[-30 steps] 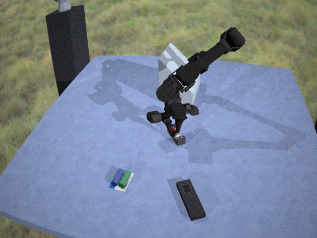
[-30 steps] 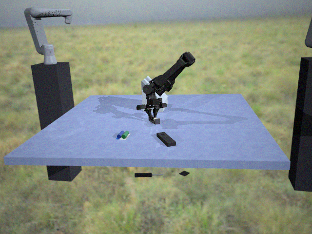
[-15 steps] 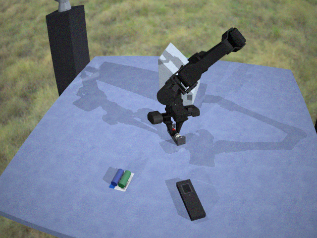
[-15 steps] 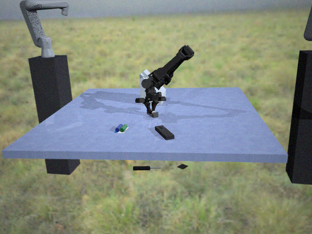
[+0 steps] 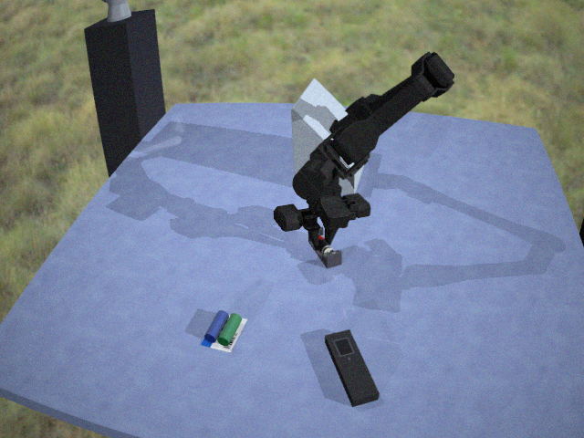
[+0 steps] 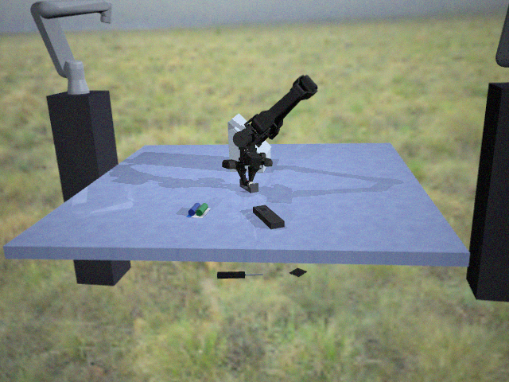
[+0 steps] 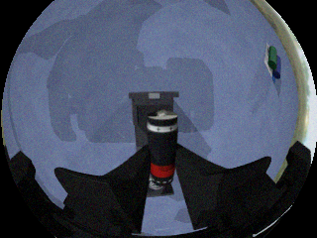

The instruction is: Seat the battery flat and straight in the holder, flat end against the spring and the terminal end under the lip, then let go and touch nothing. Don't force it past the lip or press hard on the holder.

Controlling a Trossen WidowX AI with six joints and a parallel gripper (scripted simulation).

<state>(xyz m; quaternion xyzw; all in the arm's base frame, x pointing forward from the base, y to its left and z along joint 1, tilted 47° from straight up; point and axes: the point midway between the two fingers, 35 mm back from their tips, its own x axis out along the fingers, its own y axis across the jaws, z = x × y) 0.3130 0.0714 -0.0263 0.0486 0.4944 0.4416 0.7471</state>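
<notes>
Black fingers clamped on black cylindrical battery with red band [image 7: 161, 149], tilted over small dark grey holder [image 5: 332, 258] near centre of blue desk [image 5: 471, 283], remote at 6 o'clock.

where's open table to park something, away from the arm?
Open stretches: the blue table's right side beyond the flat black remote, and the left side between the dark pillar and the blue and green cylinders. Crowded: centre, around the small grey holder and the gripper.
</notes>
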